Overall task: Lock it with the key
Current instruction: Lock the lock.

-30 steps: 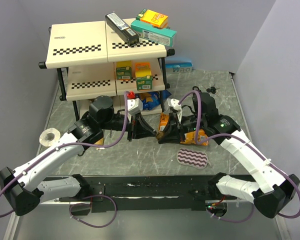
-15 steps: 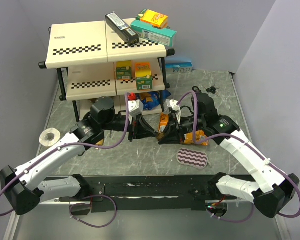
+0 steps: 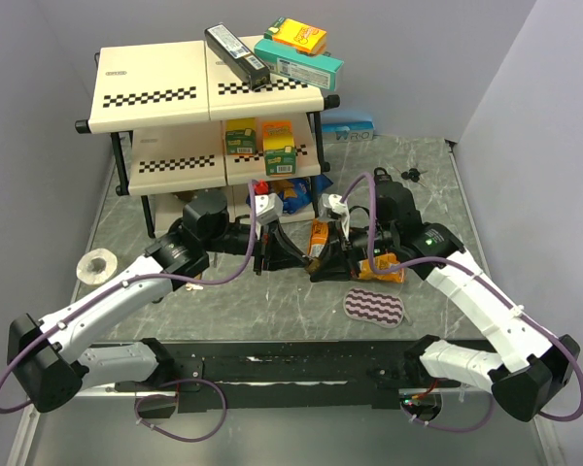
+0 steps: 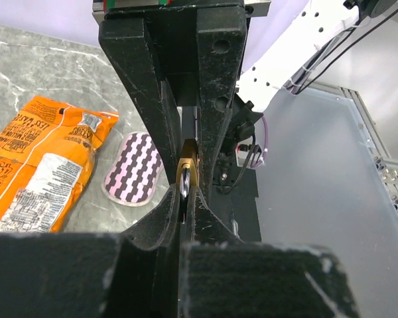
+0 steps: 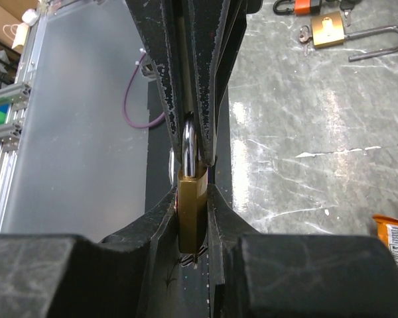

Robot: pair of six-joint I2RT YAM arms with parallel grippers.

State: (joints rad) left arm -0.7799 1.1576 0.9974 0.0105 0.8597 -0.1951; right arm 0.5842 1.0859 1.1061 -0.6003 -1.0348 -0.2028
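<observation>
A brass padlock [image 5: 192, 209] is held in the air between my two grippers, above the table's middle [image 3: 311, 260]. My right gripper [image 5: 192, 199] is shut on the brass body. The silver shackle [image 5: 189, 142] runs up between the fingers of my left gripper [image 3: 293, 254]. In the left wrist view my left gripper [image 4: 184, 195] is shut on the shiny shackle, with the brass body [image 4: 186, 171] just beyond it. Something small and dark sticks out under the lock body [image 5: 200, 255]; I cannot tell if it is the key.
An orange snack bag [image 3: 384, 267] and a pink striped pad [image 3: 376, 306] lie under the right arm. Another brass padlock with a long shackle [image 5: 328, 30] lies under the left arm. A three-tier shelf [image 3: 204, 92] stands at the back left, a tape roll [image 3: 99, 264] at the left.
The left arm has shifted a little to the right, towards the right gripper. Both grippers keep their hold on the padlock.
</observation>
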